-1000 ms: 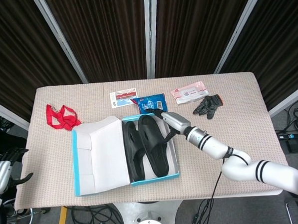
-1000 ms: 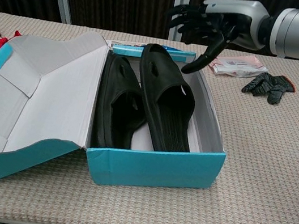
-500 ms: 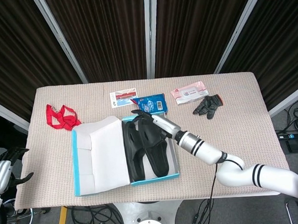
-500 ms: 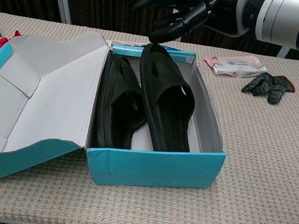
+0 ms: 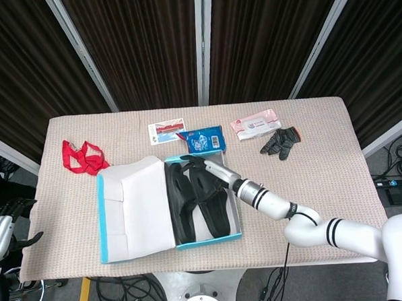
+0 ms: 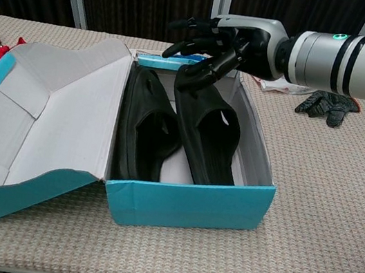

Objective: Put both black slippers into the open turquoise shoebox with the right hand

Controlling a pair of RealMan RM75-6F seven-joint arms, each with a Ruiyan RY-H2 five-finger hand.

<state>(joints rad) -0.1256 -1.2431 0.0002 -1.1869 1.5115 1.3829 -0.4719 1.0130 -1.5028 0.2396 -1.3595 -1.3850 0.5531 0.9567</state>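
Two black slippers (image 6: 177, 128) lie in the turquoise shoebox (image 6: 185, 203); the right hand (image 6: 215, 44), fingers spread, presses one slipper's toe beneath its fingertips.

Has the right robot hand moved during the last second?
Yes. The right robot hand came leftward from the shoebox's far right corner onto the right slipper.

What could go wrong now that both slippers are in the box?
1. The right robot hand presses the far end of the right slipper; pushing harder could shove the box or dent its far wall.
2. That slipper lies across the left slipper, so it may not settle flat.
3. On lifting, the fingers could snag the slipper and drag it out.
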